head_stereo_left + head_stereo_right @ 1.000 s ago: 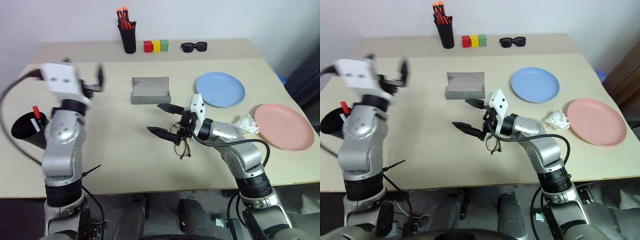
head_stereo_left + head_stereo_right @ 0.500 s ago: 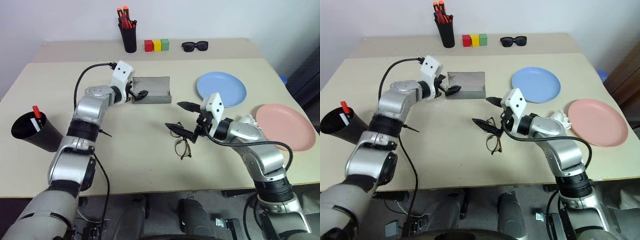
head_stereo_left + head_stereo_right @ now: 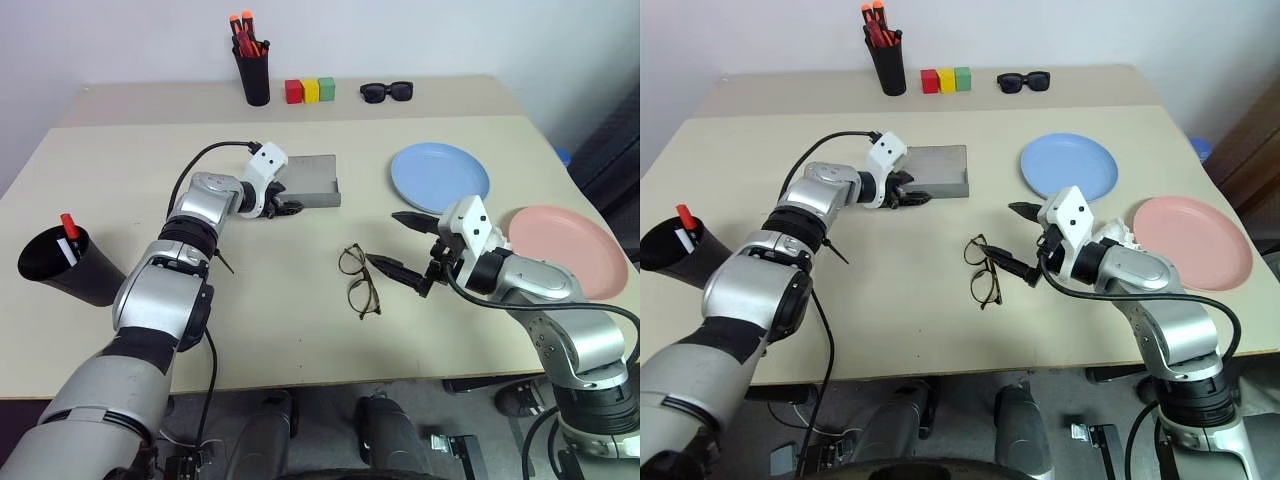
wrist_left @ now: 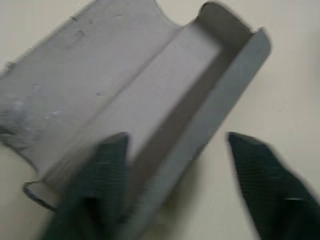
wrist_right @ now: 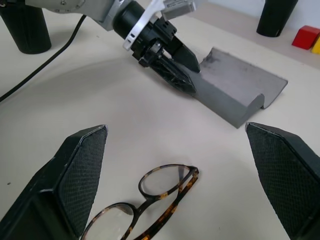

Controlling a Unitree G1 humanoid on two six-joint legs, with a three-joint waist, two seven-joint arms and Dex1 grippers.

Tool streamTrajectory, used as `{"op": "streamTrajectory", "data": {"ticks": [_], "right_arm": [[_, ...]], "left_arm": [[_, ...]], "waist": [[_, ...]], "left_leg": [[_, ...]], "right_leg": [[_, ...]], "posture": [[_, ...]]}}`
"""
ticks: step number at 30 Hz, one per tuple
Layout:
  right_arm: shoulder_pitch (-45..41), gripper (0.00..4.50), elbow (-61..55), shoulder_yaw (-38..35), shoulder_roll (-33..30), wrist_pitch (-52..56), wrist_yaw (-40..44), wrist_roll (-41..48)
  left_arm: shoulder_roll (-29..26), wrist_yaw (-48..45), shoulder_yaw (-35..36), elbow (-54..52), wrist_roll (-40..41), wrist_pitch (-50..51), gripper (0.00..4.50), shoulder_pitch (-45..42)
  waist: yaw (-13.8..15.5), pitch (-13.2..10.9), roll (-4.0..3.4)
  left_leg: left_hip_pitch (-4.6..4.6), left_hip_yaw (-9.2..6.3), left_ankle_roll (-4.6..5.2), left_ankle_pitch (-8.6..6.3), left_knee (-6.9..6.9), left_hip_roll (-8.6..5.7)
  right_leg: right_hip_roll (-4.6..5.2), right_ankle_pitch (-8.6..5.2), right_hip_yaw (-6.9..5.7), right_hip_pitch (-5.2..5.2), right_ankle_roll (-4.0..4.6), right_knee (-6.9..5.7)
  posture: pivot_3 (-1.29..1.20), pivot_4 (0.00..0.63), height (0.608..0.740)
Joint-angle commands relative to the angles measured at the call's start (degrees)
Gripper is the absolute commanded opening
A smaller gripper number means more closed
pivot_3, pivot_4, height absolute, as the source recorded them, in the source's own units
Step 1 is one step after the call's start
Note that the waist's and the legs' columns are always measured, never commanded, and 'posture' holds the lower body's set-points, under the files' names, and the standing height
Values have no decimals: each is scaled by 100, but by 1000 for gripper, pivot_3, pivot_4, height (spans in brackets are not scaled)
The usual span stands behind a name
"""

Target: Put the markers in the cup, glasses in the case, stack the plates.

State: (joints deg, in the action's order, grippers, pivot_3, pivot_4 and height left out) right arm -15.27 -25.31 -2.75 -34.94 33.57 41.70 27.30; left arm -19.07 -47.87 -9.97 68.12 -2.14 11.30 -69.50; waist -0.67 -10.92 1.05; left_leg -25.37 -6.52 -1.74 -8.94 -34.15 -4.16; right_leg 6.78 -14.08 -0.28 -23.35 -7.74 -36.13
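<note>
1. Left eye view: the left gripper [image 3: 289,209], lowered a second ago, is now straddling the case's [image 3: 312,181] front wall at centre frame, fingers half spread.
2. The right gripper [image 3: 408,246], fingers spread wide, is sitting further right of the glasses [image 3: 358,281].
3. Two plates: blue [image 3: 440,177], pink [image 3: 565,250].

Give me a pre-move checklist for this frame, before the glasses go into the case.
1. Case lid open, tray bare: ok.
2. Left claw set on the case's front wall, one finger inside the tray, one outside: ok.
3. Left claw's grip on that wall firm: not ok.
4. Glasses free on the table, held by neither claw: ok.
5. Right claw open beside the glasses, not yet around them: not ok.
6. Table between the glasses and the case free of clutter: ok.
</note>
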Motion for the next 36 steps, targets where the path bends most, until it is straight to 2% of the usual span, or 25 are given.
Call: {"op": "streamTrajectory", "data": {"ticks": [1,3,4,8,12,16,18,24,28,32,35,36], "right_arm": [[-217,4500,-323,-67,-40,91,-102,105],[-255,4500,-335,-73,-45,141,-117,120],[-269,4500,-335,-77,-55,160,-118,127],[-253,4500,-314,-99,-100,200,-81,147],[-198,4500,-294,-112,-130,218,-45,152],[-150,4500,-228,-83,-119,301,-59,186],[-81,4500,-172,-4,-118,283,-28,146],[-17,4500,0,125,-90,205,61,109],[-19,4500,122,204,-84,115,118,67],[-27,4500,222,248,-94,117,174,57],[-37,4500,238,219,-105,296,198,154],[-47,4500,235,195,-109,397,194,214]], "left_arm": [[-20,-26,102,44,-83,-173,1095,-114],[-37,-132,133,-9,-73,-228,83,-58],[-62,-199,134,-85,-73,-324,33,-6],[-216,-507,101,-453,-91,-563,33,219],[-483,-1209,-2,-1344,-34,-620,33,679],[-1361,-2829,-183,-3568,337,-405,33,1837],[-1787,-3271,-231,-4450,470,-135,33,2309],[-2228,-3480,-237,-5819,732,703,33,2964],[-2317,-3122,-435,-6129,384,1019,33,3130],[-2316,-3094,-436,-6269,522,1185,33,3235],[-2320,-3000,-413,-6304,494,1100,881,3269],[-2316,-2942,-396,-6288,463,940,1366,3282]], "waist": [[0,0,0],[-1,0,0],[-2,0,0],[-5,0,0],[-22,0,0],[-73,-1,-4],[-64,-3,-6],[53,-3,-8],[43,-3,-8],[-5,-3,-8],[-7,-3,-9],[-7,-3,-8]], "left_leg": [[0,0,0,0,0,0],[0,-1,0,0,0,0],[0,-1,0,0,0,0],[0,0,0,0,-1,0],[1,-1,0,0,1,1],[1,1,0,0,4,5],[1,-1,0,0,9,10],[1,-7,0,0,-3,15],[1,-7,1,0,-3,14],[2,-5,2,1,-2,10],[3,-5,2,1,-1,10],[3,-5,2,0,-1,10]], "right_leg": [[0,0,0,0,0,0],[0,0,0,0,0,-1],[0,0,0,0,0,-1],[0,0,0,0,0,-1],[0,1,0,-3,1,-4],[0,1,4,-5,4,-5],[0,1,7,-8,7,-6],[6,-8,6,4,26,2],[9,-10,7,2,28,2],[6,0,6,0,10,-1],[3,0,6,-1,10,-2],[3,0,6,-1,10,-2]], "posture": [[0,150,740],[0,150,740],[0,150,740],[0,150,740],[0,150,740],[0,150,740],[0,150,740],[0,150,740],[0,150,740],[0,150,740],[0,150,740],[0,150,740]]}}
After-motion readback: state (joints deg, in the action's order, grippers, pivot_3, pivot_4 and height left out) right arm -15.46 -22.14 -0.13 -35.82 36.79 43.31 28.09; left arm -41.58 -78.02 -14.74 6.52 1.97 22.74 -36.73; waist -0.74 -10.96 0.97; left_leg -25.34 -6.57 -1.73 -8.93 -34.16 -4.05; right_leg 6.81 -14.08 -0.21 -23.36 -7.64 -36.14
